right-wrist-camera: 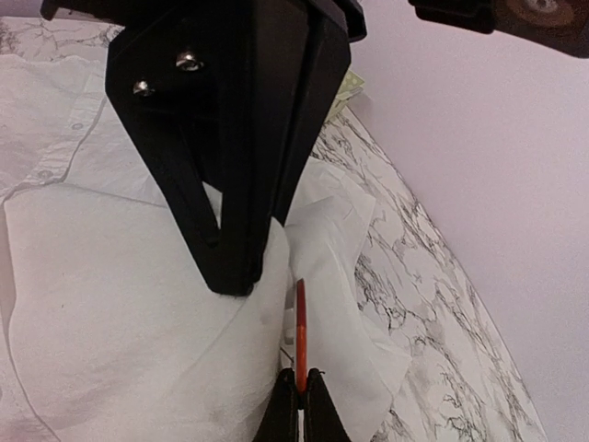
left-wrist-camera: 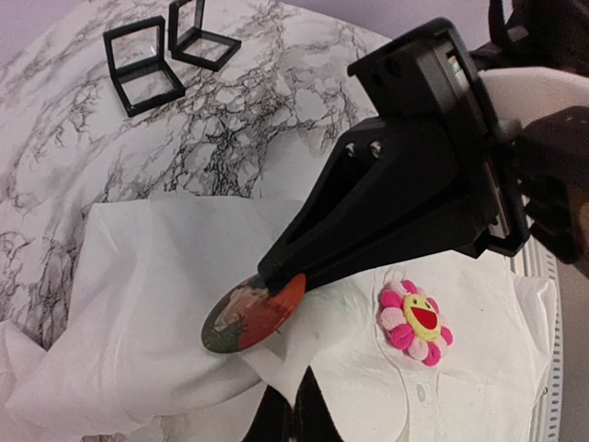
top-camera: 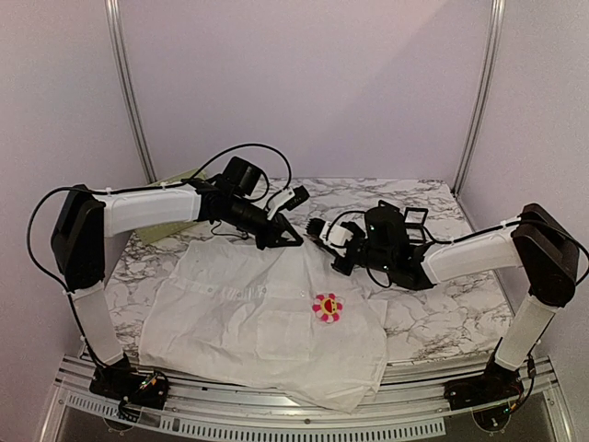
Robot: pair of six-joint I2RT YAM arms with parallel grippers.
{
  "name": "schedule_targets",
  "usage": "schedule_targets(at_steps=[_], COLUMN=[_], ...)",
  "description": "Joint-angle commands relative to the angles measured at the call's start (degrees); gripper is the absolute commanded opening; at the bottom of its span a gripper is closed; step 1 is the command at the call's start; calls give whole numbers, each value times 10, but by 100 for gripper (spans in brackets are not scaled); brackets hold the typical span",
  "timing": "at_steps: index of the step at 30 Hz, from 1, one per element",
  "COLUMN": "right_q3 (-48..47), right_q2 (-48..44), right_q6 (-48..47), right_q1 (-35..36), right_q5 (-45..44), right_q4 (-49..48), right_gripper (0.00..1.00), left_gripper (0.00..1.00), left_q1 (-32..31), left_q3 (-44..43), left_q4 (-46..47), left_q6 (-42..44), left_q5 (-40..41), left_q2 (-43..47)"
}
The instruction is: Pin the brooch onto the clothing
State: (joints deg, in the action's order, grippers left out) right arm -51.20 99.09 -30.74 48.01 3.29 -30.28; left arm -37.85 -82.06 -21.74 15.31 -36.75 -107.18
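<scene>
Right claw (right-wrist-camera: 298, 391) is clamped on the rim of the round red-and-green brooch (left-wrist-camera: 250, 315), presenting it edge-on against a raised fold of the white shirt (top-camera: 230, 322), probably so its back faces the cloth. Left claw (right-wrist-camera: 232, 276) is closed on that fold and holds it up off the marble table (top-camera: 442, 318), likely to give the pin slack fabric to bite. A pink flower pin (left-wrist-camera: 414, 322) lies on the shirt just beside.

Left end effector (right-wrist-camera: 300, 379) and right end effector (left-wrist-camera: 276, 274) sat tip to tip over shirt's (top-camera: 248, 322) far edge, small gap between. Worktop (top-camera: 442, 313) right of shirt was open; two black frames (left-wrist-camera: 138, 66) stood beyond.
</scene>
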Motion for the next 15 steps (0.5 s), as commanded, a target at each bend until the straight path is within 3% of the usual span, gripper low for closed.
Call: schedule_targets(at_steps=[1, 9, 15], right_q3=[3, -5, -3], right_q2=[-15, -25, -35], right_q6=[-4, 61, 146], right_q1=[3, 3, -7], right_q5=[14, 112, 139], right_q4=[16, 16, -19], right_gripper=[0, 0, 0], left_gripper=[0, 0, 0], left_q1=[6, 6, 5], left_q3=[-12, -13, -10], left_q4=[19, 21, 22], left_q6=[-8, -6, -5], left_q5=[-3, 1, 1], left_q2=[-8, -11, -10])
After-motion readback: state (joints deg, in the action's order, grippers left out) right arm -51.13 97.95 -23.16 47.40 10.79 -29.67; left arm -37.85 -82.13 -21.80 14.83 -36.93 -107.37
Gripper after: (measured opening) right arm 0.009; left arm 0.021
